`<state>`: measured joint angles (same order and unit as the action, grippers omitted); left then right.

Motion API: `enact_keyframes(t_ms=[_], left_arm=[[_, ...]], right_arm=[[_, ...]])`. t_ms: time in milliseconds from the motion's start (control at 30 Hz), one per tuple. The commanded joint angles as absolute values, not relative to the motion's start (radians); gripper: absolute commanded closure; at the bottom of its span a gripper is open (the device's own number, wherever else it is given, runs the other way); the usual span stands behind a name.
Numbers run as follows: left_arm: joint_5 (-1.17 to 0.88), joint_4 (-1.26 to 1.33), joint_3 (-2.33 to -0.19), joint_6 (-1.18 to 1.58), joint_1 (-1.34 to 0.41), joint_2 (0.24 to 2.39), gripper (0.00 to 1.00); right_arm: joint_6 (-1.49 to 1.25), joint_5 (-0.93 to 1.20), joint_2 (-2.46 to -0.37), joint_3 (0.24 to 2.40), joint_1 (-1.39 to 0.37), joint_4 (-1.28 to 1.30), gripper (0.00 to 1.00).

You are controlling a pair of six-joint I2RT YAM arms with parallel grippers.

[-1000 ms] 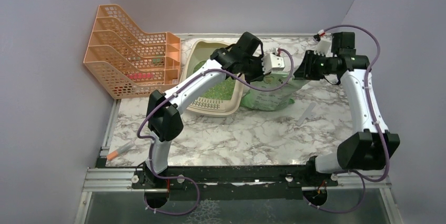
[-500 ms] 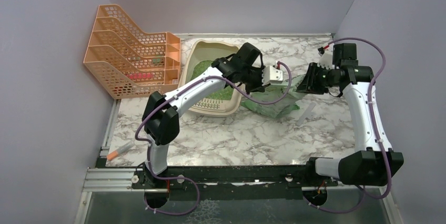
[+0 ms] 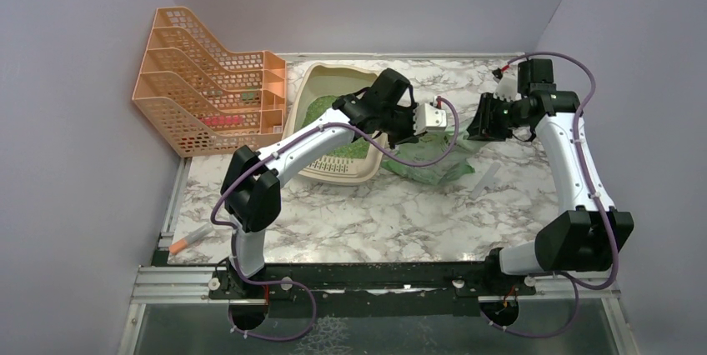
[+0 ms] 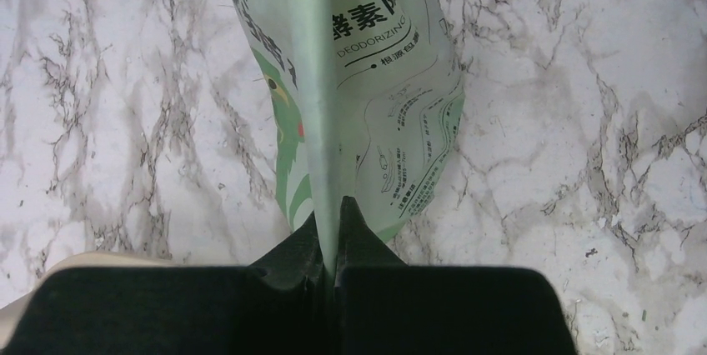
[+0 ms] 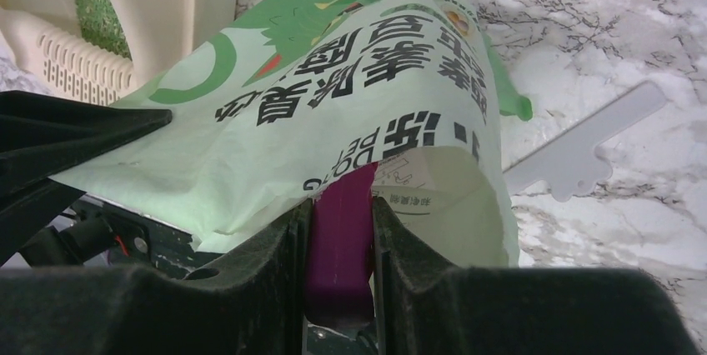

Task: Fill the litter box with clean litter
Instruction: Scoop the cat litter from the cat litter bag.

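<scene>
- My left claw point(image 4: 331, 209) is pressed together on a fold of the green bag point(image 4: 392, 122), which extends away from it over the marble table point(image 4: 584, 163).
- My right claw point(image 5: 342, 205) pinches a magenta handle point(image 5: 338, 247); the bag's printed side lies beyond the fingertips.
- The litter box point(image 3: 321, 76) sits just left of the bag, with its slotted lip point(image 5: 62, 55) nearer my left claw and clean litter point(image 3: 319, 108) inside.
- An orange rack point(image 3: 208, 80) stands just beside the box's left rim.
- A white flat strip point(image 5: 584, 151) lies right of the bag; open marble runs to the near edge.

Beige litter box point(image 3: 337, 168) — green litter point(image 3: 319, 109) inside.
</scene>
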<state>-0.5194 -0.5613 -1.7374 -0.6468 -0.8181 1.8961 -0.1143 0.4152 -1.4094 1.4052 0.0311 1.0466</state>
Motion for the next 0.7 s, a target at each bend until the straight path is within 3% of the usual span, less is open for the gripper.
enact_keyframes(t_ms=[0, 333, 667], left_arm=[[-0.559, -0.525, -1.736, -0.631, -0.831, 1.83, 1.0], [-0.52, -0.503, -1.729, -0.618, -0.83, 1.823, 1.0], [-0.492, -0.465, -1.695, -0.606, -0.825, 1.801, 1.0]], right_arm=[[-0.1, 0.522, -1.457, 1.338, 0.003, 1.02, 0.99], [-0.189, 0.79, -1.393, 1.303, 0.025, 0.819, 0.99], [-0.329, 1.125, -1.312, 1.132, 0.215, 0.541, 0.99]])
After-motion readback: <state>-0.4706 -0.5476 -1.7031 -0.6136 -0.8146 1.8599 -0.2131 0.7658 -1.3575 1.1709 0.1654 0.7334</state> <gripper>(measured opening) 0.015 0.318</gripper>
